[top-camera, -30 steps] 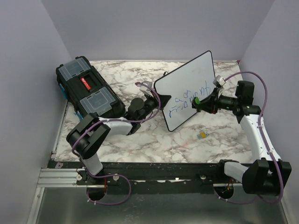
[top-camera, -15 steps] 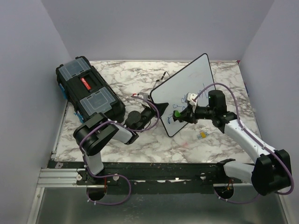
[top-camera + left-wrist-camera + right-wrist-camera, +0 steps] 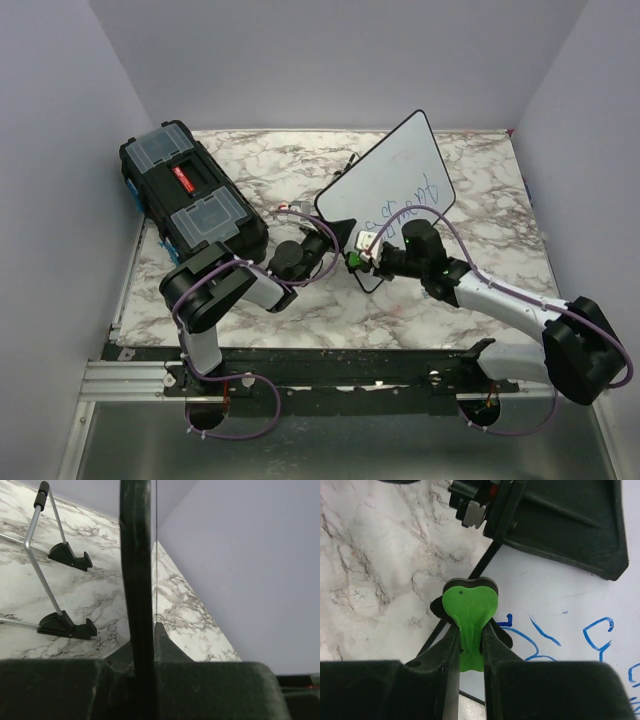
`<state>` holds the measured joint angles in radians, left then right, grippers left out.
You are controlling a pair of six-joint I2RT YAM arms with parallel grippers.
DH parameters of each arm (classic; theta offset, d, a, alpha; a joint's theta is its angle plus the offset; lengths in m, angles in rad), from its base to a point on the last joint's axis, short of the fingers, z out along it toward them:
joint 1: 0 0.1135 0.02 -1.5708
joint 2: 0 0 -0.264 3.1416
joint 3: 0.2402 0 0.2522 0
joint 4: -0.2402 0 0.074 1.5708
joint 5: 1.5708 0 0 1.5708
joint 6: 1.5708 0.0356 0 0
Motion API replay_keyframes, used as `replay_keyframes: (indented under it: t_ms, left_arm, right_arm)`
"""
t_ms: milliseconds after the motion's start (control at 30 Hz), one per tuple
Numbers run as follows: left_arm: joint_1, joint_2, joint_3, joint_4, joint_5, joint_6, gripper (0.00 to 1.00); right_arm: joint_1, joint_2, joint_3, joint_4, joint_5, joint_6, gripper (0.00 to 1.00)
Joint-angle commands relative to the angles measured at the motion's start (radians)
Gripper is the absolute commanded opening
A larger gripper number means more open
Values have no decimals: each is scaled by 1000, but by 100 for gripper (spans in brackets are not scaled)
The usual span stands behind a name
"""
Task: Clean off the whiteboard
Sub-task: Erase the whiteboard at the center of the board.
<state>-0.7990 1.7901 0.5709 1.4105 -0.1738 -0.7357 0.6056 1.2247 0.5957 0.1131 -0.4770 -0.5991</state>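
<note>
Plain lavender walls [image 3: 330, 60] enclose the marbled white-grey surface [image 3: 490, 190] on three sides. Lighting over surface even, diffuse.

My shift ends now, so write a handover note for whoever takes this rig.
Grippers: the left gripper is shut on the frame of the whiteboard, propping it tilted. The right gripper is shut on the green eraser, at the board's lower corner.
Done: board and eraser are gripped.
Left: the blue writing across the board's middle needs wiping off.
</note>
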Motion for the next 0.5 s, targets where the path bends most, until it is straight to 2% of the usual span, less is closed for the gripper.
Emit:
replay_keyframes:
  t_ms: [0,167,267,400,467]
  left_arm:
    - [1,-42,4,137,-68,-23,0]
    - [0,-48,3,127,-35,-28,0]
    - [0,-39,-2,141,-18,-41,0]
    - [-1,-41,-6,144,-8,-41,0]
    - [-1,-43,-7,144,-6,-41,0]
  right_arm:
    - [40,25,-26,68,220,-49,1]
    - [39,58,-32,185,447,52,1]
    - [28,105,-1,211,515,102,1]
    - [28,123,18,187,501,126,1]
    - [28,108,23,89,383,59,1]
